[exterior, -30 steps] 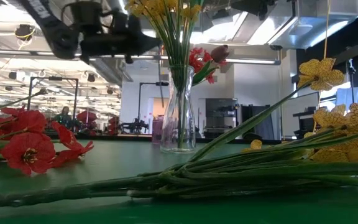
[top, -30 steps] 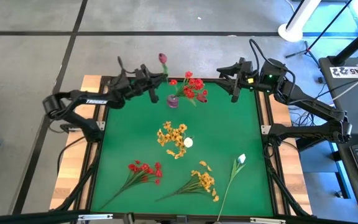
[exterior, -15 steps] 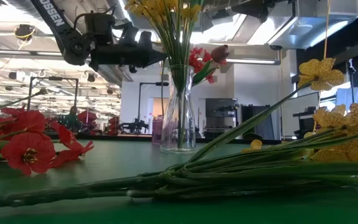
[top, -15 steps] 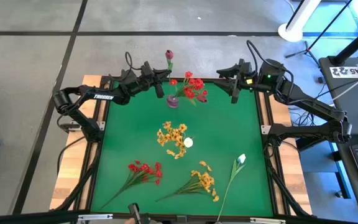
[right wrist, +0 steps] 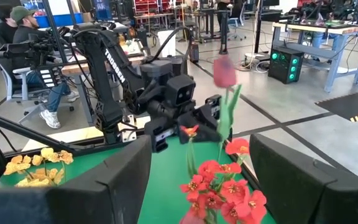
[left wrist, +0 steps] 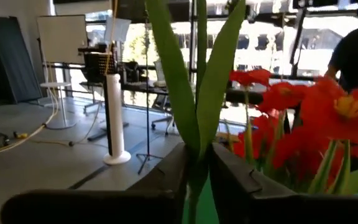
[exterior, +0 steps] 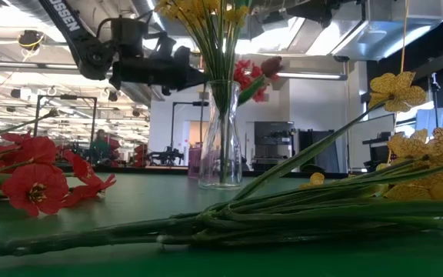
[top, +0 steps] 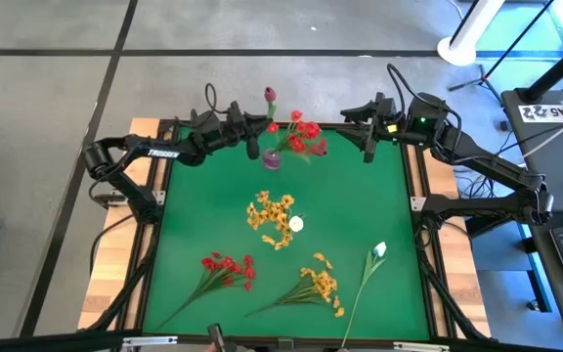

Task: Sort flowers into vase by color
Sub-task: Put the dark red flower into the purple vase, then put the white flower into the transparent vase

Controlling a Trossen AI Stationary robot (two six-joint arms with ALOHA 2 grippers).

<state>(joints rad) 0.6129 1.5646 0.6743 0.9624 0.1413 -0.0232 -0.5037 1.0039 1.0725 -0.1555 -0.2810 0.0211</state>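
My left gripper (top: 255, 132) is over the table's far edge, shut on a dark maroon bud flower (top: 270, 95), just left of a small purple vase (top: 272, 158) holding red flowers (top: 301, 134). The bud also shows in the right wrist view (right wrist: 224, 71). A clear vase (exterior: 221, 138) of yellow flowers (top: 274, 217) stands mid-table. A red cluster (top: 228, 269), a yellow-orange cluster (top: 316, 284) and a white tulip (top: 377, 251) lie on the mat near the front. My right gripper (top: 360, 132) is open and empty at the far right. My left gripper pinches the maroon flower's green stem, where its long leaves start (left wrist: 196, 171), between its two fingers (left wrist: 241, 177). The fingers come about level from the table's left, across the stem. The flower is lifted clear, roughly upright, with its bud above the fingers.
The green mat (top: 360, 205) has open room on its right half and left of the clear vase. The raised table frame (top: 413, 186) runs round the mat. People sit at desks in the room behind (right wrist: 23, 37).
My left gripper has gone toward the table's right edge, along the far edge toward the purple vase, carrying the maroon flower, which stays upright and clear of the table. My right gripper has kept still.
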